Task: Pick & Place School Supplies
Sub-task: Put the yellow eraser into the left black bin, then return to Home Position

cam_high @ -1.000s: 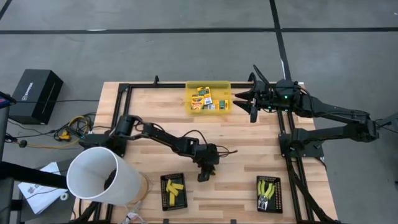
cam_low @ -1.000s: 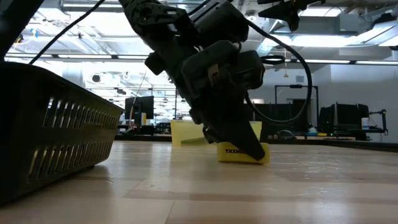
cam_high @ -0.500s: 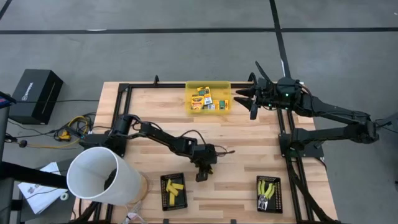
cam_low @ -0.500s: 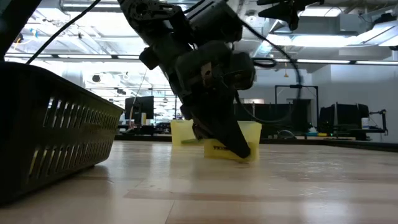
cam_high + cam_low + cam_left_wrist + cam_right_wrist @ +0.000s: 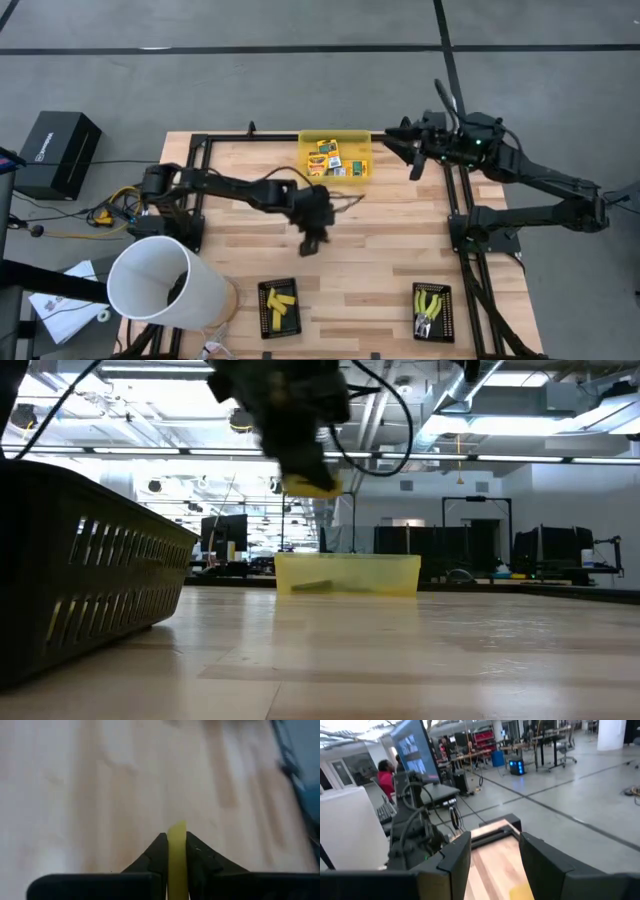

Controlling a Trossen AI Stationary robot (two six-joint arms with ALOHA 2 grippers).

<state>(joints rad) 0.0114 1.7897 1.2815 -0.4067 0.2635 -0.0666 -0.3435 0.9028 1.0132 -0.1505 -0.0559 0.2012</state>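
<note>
Nearest the front edge of the table (image 5: 390,250), two black trays sit well apart: the left black tray (image 5: 280,308) holds short yellow sticks (image 5: 281,302), the right black tray (image 5: 432,312) holds the yellow-green-handled tools (image 5: 430,306). A white cylinder (image 5: 165,282) stands at the front left corner. Mid-table, the left gripper (image 5: 312,238) hangs clear of the wood, its fingers (image 5: 156,854) clamped on a thin yellow item (image 5: 176,855) seen edge-on, which I judge to be one of the flat printed boxes; the low view shows the yellow item raised above the board. Further back, the translucent yellow bin (image 5: 334,157) holds several printed boxes (image 5: 328,158). The right gripper (image 5: 412,158) waits just beside the bin's right side, fingers (image 5: 454,861) apart and empty. Risk assessment: the hold is on a narrow edge near the fingertips, so any jolt in transit could let the item twist or slip out onto the table. Should the load be bound for the bin, the waiting right arm stands close enough to that side to invite contact, and a release from height could send the item bouncing off the boxes already inside.
</note>
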